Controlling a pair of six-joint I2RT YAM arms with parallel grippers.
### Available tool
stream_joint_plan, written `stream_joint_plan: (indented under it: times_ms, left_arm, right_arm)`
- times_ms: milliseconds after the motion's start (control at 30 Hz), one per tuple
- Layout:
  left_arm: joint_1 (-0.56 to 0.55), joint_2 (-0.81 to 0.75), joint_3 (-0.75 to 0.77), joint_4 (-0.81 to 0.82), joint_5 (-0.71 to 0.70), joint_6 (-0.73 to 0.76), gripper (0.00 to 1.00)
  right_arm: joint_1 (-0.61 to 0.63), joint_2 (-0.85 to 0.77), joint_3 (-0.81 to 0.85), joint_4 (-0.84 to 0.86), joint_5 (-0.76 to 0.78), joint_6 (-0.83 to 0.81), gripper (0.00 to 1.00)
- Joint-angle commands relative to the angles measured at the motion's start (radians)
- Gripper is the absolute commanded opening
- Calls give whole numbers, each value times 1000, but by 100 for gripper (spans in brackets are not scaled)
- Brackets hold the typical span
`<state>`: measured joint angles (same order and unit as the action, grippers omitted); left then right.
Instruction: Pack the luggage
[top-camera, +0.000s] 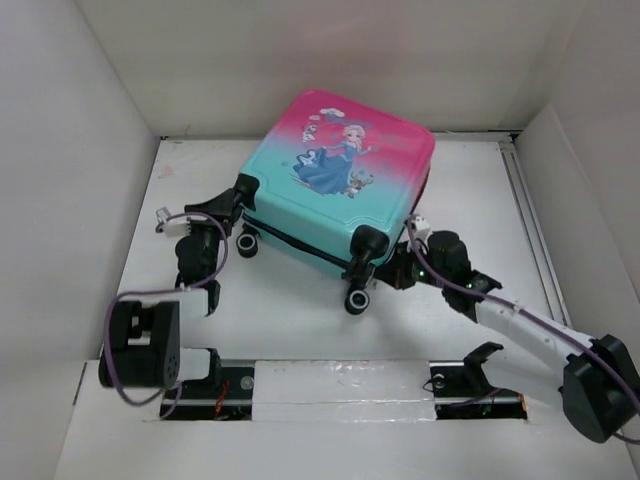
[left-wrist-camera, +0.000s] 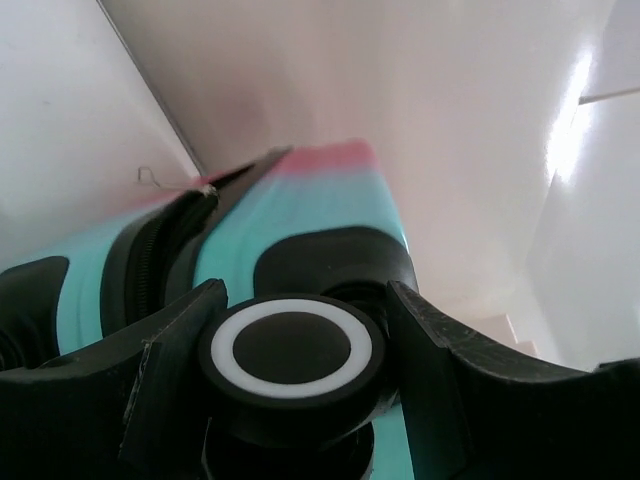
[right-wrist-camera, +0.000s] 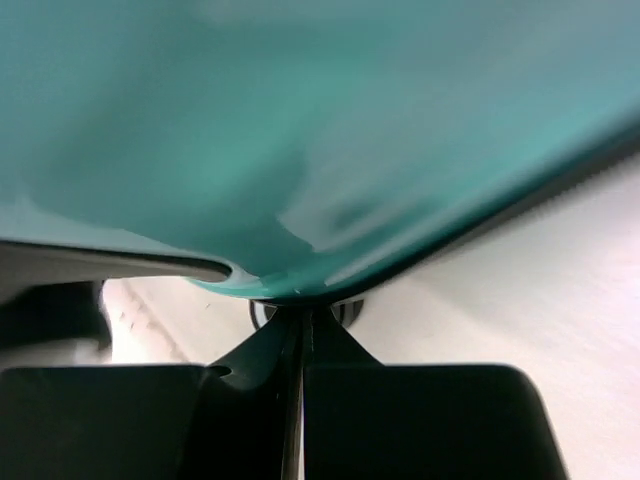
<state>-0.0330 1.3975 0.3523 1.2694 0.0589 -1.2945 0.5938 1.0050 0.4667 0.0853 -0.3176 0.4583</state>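
White bench (top-camera: 300, 320), seen from above, boxed in by plain white walls (top-camera: 60, 180) on the left, on the right and behind

On the far middle of the bench, the luggage (top-camera: 340, 170): a small hard-shell suitcase, closed, lying flat and turned at a slant. Pink at the far end, fading to teal at the near end. Cartoon princess in a blue dress facing up. Black zip line along the near side, black-housed wheels pointing toward the arms

Left arm (top-camera: 200, 255), black and looped with a purple cable, reaching from the near left of the bench to the suitcase's near left corner. Left jaws clamped on the left corner wheel (left-wrist-camera: 292, 350), a black disc with a white ring. In the wrist view, one black finger (left-wrist-camera: 170, 350) against each side of that wheel, with teal shell and black zip just behind

Right arm (top-camera: 520, 325), white-sleeved with black joints, stretching from the near right of the bench to the suitcase's near right corner. Right jaws together with nothing between them, tips close under the lower edge of the teal shell, near the right corner wheel (top-camera: 358, 298). Touching the shell or just short of it: cannot tell
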Motion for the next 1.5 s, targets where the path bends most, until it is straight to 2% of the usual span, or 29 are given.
stream_joint_plan:
  times_ms: [0, 67, 100, 133, 200, 233, 267, 367, 400, 533, 567, 667, 733, 833, 900, 1000, 1033, 1067, 1200, 1300, 1433, 1467]
  left_arm:
    - [-94, -213, -142, 15, 90, 107, 0]
    - [-119, -325, -209, -71, 90, 129, 0]
    - [-136, -450, -220, -123, 79, 141, 0]
    - [-155, -512, -231, -237, 67, 165, 0]
    - [-195, -682, -231, -362, 15, 202, 0]
    - [-196, -724, -231, -455, 3, 225, 0]
    - [-196, -753, -220, -481, 2, 225, 0]
    - [-205, -790, -197, -524, 36, 250, 0]
    - [-205, -790, -197, -524, 56, 230, 0]
    - [-205, -738, -216, -506, 88, 209, 0]
    - [-205, -724, -225, -443, 100, 208, 0]
    - [-205, -681, -199, -430, 101, 224, 0]
    - [-205, -652, -144, -430, 101, 253, 0]
    - [-205, -591, -122, -392, 91, 265, 0]
    - [-205, -528, -61, -392, 82, 274, 0]
    - [-205, -447, -35, -303, 71, 252, 0]
    - [-205, -425, -35, -274, 59, 251, 0]
    - [-205, -405, -35, -254, 50, 242, 0]
    - [-205, -344, 5, -235, 38, 242, 0]
    - [-281, -333, 17, -237, 1, 262, 0]
    - [-425, -351, 27, -257, -92, 305, 0]
    - [-470, -351, 27, -257, -93, 305, 0]
  right_arm:
    - [-112, 59, 187, 245, -83, -24, 0]
    - [-165, 102, 210, 267, -167, -6, 0]
    - [-166, 115, 198, 293, -193, 14, 0]
    - [-166, 115, 170, 333, -207, 69, 0]
    - [-131, 86, 31, 511, -164, 149, 0]
    - [-106, 64, -17, 574, -138, 219, 0]
    - [-68, 64, -58, 690, -106, 236, 0]
    - [165, 64, -141, 729, 179, 197, 0]
    - [290, 64, -142, 711, 360, 169, 0]
    - [418, 122, -71, 668, 619, 71, 0]
    - [428, 135, -62, 668, 659, 53, 0]
    - [458, 144, -62, 668, 779, 5, 0]
    - [468, 109, -83, 683, 789, -35, 0]
    - [468, 35, -118, 624, 622, -15, 0]
    - [468, 9, -166, 587, 455, -15, 0]
    - [480, -119, -233, 452, 358, 8, 0]
    - [480, -120, -247, 452, 357, 8, 0]
    - [480, -203, -261, 427, 357, 8, 0]
    - [440, -318, -252, 380, 224, -15, 0]
    - [440, -246, -165, 338, 265, -26, 0]
    - [462, -44, -64, 364, 493, -43, 0]
    - [462, -16, -24, 364, 608, -43, 0]
